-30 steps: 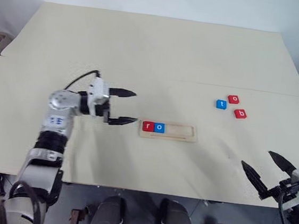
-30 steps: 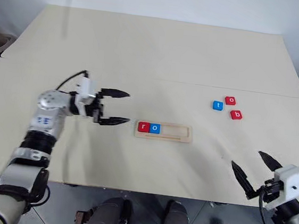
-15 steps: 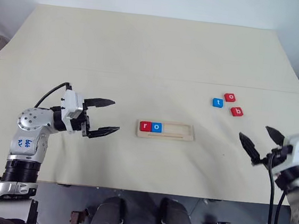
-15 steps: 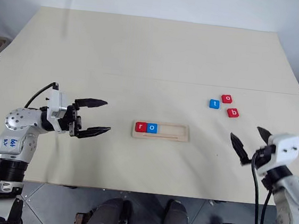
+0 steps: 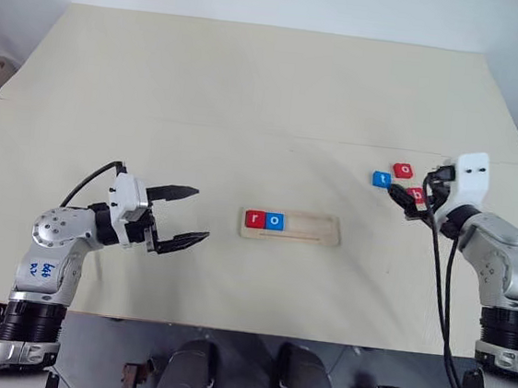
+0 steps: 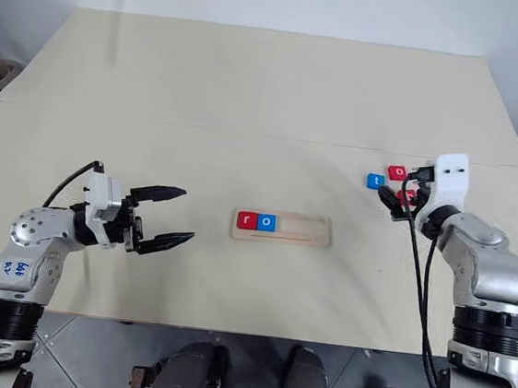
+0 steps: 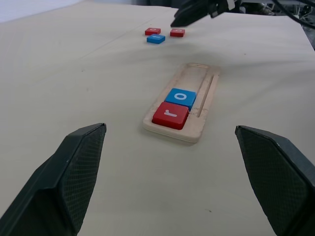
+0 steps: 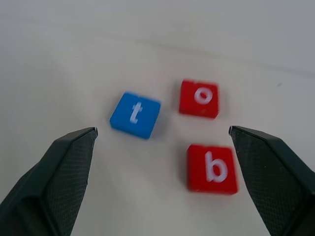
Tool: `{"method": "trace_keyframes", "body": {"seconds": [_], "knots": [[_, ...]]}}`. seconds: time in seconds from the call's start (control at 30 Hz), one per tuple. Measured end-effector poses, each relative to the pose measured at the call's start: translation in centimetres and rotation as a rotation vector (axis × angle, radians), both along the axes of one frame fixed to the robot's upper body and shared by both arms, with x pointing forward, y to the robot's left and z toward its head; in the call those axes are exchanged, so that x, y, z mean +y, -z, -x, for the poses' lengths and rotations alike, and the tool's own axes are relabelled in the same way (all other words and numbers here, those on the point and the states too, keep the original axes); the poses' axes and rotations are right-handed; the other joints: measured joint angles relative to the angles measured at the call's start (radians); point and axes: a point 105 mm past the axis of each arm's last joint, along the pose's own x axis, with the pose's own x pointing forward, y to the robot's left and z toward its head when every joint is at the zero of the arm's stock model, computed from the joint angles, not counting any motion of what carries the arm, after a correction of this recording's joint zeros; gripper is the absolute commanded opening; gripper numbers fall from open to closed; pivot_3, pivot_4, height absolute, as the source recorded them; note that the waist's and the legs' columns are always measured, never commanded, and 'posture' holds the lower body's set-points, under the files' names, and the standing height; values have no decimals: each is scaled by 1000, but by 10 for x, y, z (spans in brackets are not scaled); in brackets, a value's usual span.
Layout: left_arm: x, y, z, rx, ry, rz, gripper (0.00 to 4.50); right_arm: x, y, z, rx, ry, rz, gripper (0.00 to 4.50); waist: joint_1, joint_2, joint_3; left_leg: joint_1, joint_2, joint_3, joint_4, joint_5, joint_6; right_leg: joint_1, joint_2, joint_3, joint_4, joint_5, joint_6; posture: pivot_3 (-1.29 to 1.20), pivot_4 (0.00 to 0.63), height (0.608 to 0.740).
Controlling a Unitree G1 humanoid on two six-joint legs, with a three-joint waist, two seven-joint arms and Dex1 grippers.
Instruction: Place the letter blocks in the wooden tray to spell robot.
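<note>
Surface: pale beige surface [image 5: 251, 91], with a seam running side to side across it beyond the tray.
Wooden tray: the wooden tray [image 5: 315, 230] lies flat near the middle of the near half of the surface. Its long axis runs left to right across the robot's front, and the lengthwise slot follows the same line.
Tray contents: a red "r" block [image 5: 255, 219] sits at the tray's left end, and a blue "o" block [image 5: 276, 221] touches it on the right. Both letters read upright from the robot's side. The remainder of the tray to the right is bare wood.
Loose blocks: three blocks lie flat on the surface, to the right of the tray and beyond it, near one another but not touching. The blue "t" block [image 8: 135, 114] is the leftmost and is turned slightly askew. The red "o" block [image 8: 199, 98] lies farthest from the robot. The red "b" block [image 8: 212, 169] lies nearest the robot and is partly covered by the right tool in the head views.
Left tool: the left tool [image 5: 185, 214] hangs over the surface well to the left of the tray, pointing toward it. Its fingers are spread wide and grasp nothing.
Right tool: the right tool [image 6: 396, 192] is over the loose group, its fingers spread wide to either side of the group in the right wrist view, gripping nothing.
</note>
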Motion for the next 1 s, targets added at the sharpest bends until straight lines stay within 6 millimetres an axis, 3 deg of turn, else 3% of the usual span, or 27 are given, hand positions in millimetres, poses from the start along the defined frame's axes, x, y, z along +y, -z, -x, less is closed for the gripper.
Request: {"method": "trace_keyframes", "body": {"seconds": [0.4,0.7,0.8,1.0], "knots": [[-1,0,-1,8,-8,10,4462,-3,-3,-3,12,25,2,4500,-3,0,0,0,0,0,0,0,0,0,0,0,0,0,0,0,150,740],[-6,-1,-1,3,1,10,4462,-29,20,-15,69,116,-8,4500,-10,0,0,0,0,1,0,0,0,0,0,0,0,0,0,0,150,740],[-7,-2,-1,-3,2,10,4500,-31,20,-18,65,109,-11,3996,-15,0,0,0,0,1,0,0,0,0,0,0,0,0,0,0,150,740],[-8,-5,0,-17,2,10,4500,-25,21,-21,60,58,-14,1922,-24,0,0,0,0,0,0,0,0,0,0,0,0,0,0,0,150,740]]}}
